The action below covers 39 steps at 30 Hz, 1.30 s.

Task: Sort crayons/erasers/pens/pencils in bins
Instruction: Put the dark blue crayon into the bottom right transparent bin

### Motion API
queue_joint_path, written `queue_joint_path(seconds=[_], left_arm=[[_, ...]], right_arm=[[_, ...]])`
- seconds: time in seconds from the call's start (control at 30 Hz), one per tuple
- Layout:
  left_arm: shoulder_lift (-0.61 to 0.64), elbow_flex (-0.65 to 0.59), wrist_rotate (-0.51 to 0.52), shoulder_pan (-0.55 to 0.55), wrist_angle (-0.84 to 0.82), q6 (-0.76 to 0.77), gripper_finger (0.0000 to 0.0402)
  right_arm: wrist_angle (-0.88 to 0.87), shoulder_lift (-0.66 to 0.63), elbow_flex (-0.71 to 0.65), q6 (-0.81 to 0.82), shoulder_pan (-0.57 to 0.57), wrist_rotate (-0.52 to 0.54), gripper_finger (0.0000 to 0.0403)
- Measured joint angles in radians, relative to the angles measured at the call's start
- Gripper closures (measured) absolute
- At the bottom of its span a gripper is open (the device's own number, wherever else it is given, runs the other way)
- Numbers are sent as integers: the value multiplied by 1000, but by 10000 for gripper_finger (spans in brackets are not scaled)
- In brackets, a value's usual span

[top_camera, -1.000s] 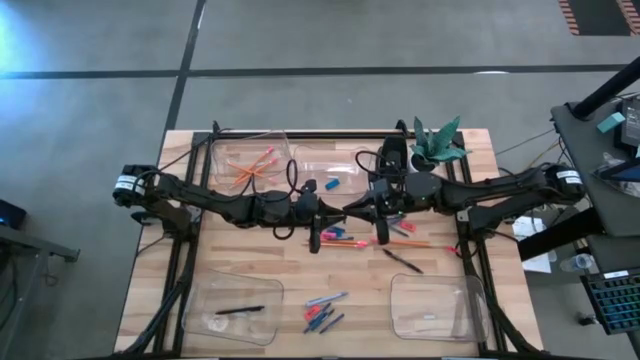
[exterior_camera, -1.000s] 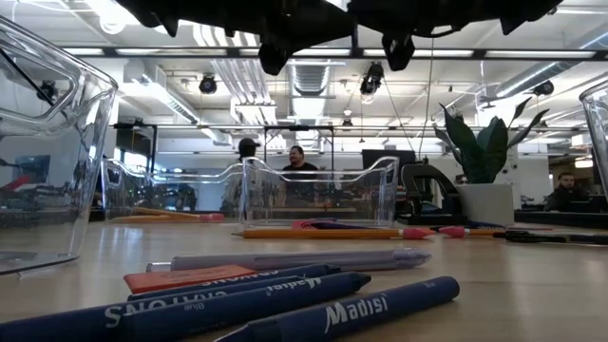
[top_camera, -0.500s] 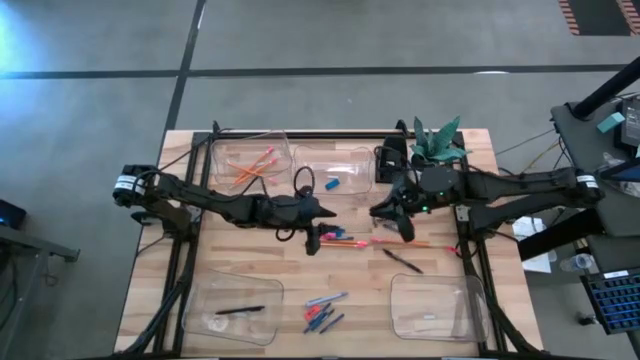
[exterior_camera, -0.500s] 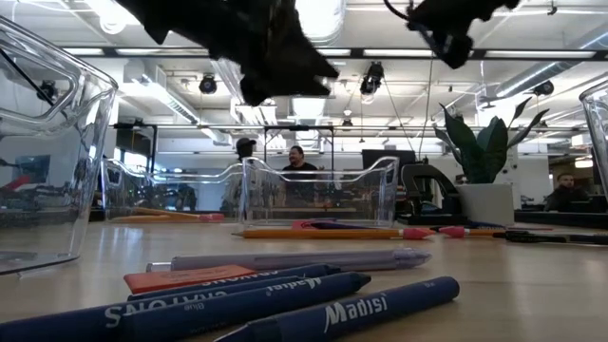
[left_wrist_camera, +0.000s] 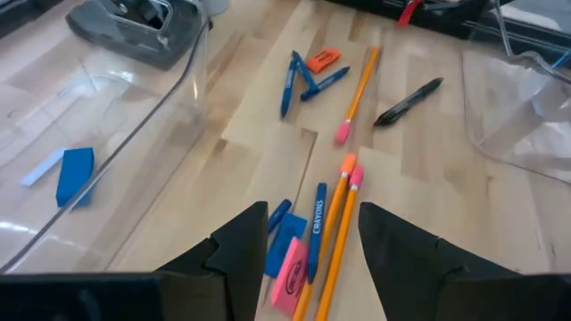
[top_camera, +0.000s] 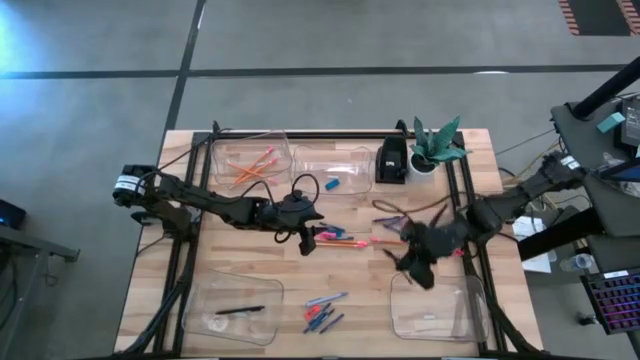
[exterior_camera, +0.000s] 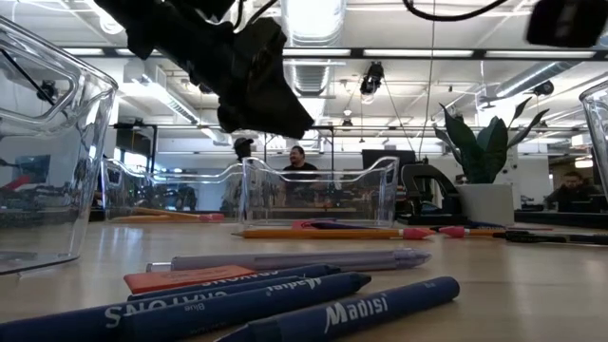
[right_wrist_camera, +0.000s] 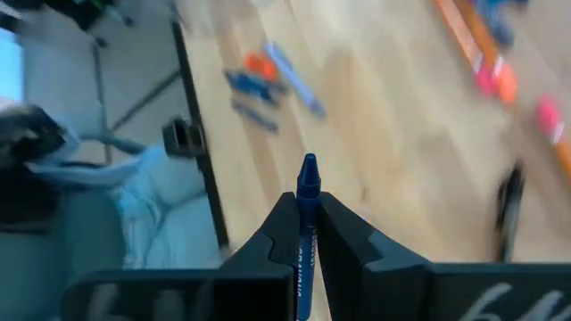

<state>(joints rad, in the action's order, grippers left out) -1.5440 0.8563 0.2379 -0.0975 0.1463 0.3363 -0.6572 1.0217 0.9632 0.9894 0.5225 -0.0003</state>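
Note:
My left gripper hangs open just above the middle pile: a pink eraser, a blue eraser, a blue crayon and two pencils, all lying flat on the table. My right gripper is shut on a blue crayon over the far edge of the near right bin. A black pen lies beside it. The far left bin holds pencils. The far middle bin holds a blue eraser. The near left bin holds a pen. My right gripper pinches the blue crayon's shaft between its two fingers. The crayon lies along the fingers, and its pointed tip sticks out past their ends. It is lifted clear of the table and slants downward.
Loose crayons, a pen and a red eraser lie between the two near bins. A small black box and a potted plant stand at the far edge. People show in the room beyond the table.
My right gripper has sunk from above the middle pile and swung toward the table's right and near edge, rolling as it went, to the near right bin. My left gripper has tipped downward and sunk toward the pile.

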Motion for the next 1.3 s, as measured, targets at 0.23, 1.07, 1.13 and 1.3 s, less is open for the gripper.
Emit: queue_joint_path(seconds=[0.23, 1.07, 1.13, 1.3], left_arm=[[0, 0, 0, 0, 2, -1, 238], [0, 0, 0, 0, 1, -2, 238], [1, 0, 0, 0, 1, -2, 238], [2, 0, 0, 0, 2, -1, 238]], right_arm=[[-205, 187, 130, 160, 208, -5, 376], [-339, 568, 181, 278, 239, -187, 382], [-335, 572, 162, 290, 239, -187, 382], [-329, 572, 117, 307, 239, -187, 380]])
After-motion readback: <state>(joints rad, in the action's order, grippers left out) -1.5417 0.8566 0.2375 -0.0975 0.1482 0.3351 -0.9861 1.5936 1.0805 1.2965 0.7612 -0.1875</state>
